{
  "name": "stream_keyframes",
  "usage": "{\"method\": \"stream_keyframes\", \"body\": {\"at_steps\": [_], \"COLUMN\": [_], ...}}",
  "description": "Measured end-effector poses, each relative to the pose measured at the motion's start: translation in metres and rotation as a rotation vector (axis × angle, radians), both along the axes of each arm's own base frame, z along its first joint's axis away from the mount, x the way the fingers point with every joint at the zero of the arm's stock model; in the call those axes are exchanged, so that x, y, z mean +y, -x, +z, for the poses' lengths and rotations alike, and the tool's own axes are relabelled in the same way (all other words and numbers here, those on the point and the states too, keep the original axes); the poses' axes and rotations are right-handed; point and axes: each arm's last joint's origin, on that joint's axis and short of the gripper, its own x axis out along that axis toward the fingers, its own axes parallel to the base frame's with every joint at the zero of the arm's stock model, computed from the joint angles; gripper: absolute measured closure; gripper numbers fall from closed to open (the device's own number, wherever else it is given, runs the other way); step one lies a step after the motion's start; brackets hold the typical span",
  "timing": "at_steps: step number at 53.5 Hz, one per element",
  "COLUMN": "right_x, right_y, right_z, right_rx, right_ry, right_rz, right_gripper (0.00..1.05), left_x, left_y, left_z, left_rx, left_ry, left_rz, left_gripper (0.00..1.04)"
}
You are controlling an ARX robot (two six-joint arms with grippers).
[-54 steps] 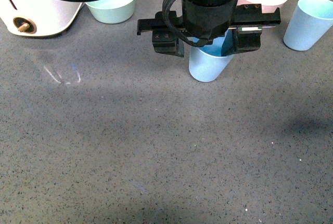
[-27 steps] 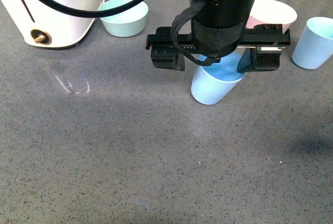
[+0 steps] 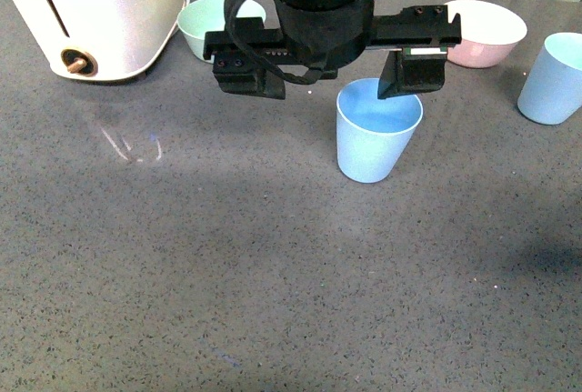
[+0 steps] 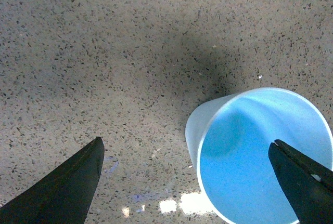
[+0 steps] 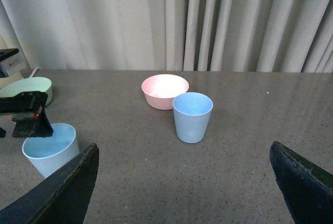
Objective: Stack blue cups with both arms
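Second blue cup [image 5: 192,116] shows whole only from right wrist.

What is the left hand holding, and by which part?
Nothing. The left hand is wide open over the nearer blue cup, which stands on the table ungripped. The right hand is open and empty too.

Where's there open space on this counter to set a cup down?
The near half of the counter, in front of the middle cup, is bare; so is the patch between that cup and the white appliance. The back is crowded: mint bowl, pink bowl, second cup, left pincer hovering.
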Motion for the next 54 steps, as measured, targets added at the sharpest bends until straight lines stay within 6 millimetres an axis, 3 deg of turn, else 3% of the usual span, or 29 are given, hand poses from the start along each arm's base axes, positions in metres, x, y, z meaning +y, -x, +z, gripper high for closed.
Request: {"method": "stream_keyframes", "body": {"at_steps": [15,27,29,32,36,38,49,54], "right_x": [0.0,0.0,0.0,0.0,0.0,0.0,0.0,0.0], "right_y": [0.0,0.0,0.0,0.0,0.0,0.0,0.0,0.0], "right_z": [0.0,0.0,0.0,0.0,0.0,0.0,0.0,0.0], "right_rx": [0.0,0.0,0.0,0.0,0.0,0.0,0.0,0.0], "right_ry": [0.0,0.0,0.0,0.0,0.0,0.0,0.0,0.0], "right_rz": [0.0,0.0,0.0,0.001,-0.001,0.0,0.002,0.0], "right_gripper": [0.09,0.09,0.09,0.09,0.09,0.09,0.09,0.09], "left_x": [0.013,0.042,0.057,0.098,0.151,0.167,0.214,0.224], "left_y": [0.008,0.027,0.032,0.05,0.08,0.092,0.139,0.151], "left_z": [0.024,0.08,0.086,0.086,0.085,0.082,0.045,0.04], "left_rx": [-0.077,-0.387,-0.632,-0.88,-1.024,-1.044,-1.001,-1.008], "left_ry": [0.065,0.215,0.149,0.067,0.017,-0.003,-0.051,-0.052], "left_rz": [-0.003,0.028,0.116,0.221,0.272,0.277,0.222,0.217], "left_gripper": [0.09,0.1,0.19,0.33,0.51,0.6,1.03,1.03]}}
